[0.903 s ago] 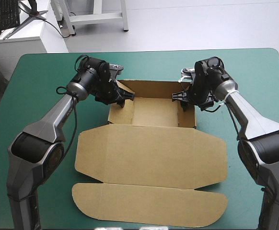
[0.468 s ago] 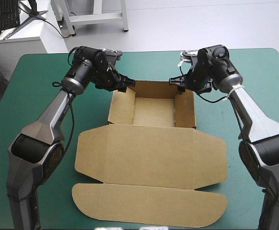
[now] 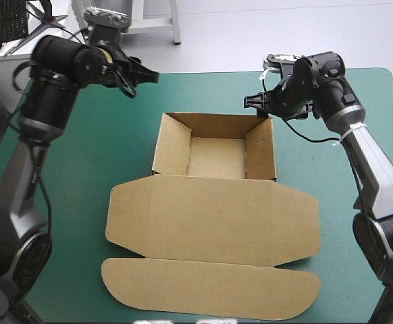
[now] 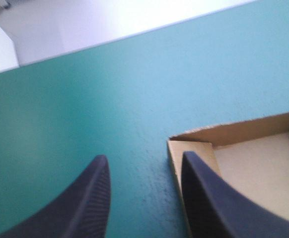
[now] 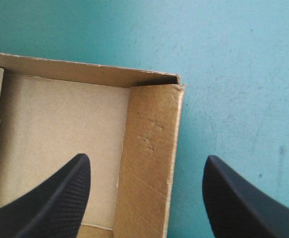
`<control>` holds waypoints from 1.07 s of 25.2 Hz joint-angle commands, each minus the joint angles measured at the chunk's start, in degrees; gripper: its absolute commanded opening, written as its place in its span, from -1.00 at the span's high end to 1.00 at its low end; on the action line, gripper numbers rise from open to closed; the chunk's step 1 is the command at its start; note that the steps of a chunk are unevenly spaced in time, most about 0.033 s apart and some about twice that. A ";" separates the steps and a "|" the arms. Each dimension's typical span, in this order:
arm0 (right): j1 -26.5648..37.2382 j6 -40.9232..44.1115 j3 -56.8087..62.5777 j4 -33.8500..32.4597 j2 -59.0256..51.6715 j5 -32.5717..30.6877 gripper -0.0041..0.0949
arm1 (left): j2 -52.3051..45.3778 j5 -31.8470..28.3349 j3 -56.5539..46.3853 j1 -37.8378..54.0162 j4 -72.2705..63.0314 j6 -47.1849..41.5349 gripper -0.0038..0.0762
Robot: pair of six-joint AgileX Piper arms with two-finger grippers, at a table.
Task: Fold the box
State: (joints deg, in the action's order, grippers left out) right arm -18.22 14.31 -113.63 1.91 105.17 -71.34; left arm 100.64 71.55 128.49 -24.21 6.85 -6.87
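Your box [image 3: 213, 209] sat mid-frame on the teal-green counter [image 3: 68, 175], with the tray walls raised toward the top and the lid flat toward the bottom. Your left gripper [image 3: 148, 76] hung spread at upper left, clear of the box. Your right gripper [image 3: 256, 104], also spread, hung above the tray's right wall.
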 commanded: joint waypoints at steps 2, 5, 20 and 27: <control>0.12 -0.10 -1.92 -0.26 -3.91 -0.58 -0.30 | -10.38 2.05 1.88 -0.27 5.38 1.46 0.80; 0.12 -0.10 -1.26 -0.26 -3.91 -0.58 -0.29 | -16.20 2.05 0.86 -0.27 5.53 3.26 0.93; 0.12 1.62 5.09 -0.09 0.59 -0.58 -0.28 | -48.56 1.49 -40.13 -0.27 -2.40 6.38 0.93; 0.12 1.62 6.10 0.62 5.44 -0.58 -0.28 | -70.92 -7.33 -75.43 -0.27 -5.09 4.04 0.93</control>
State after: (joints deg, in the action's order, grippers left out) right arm -18.22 15.99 -106.29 2.27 113.23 -71.01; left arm 33.58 69.60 58.00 -24.21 2.10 -1.03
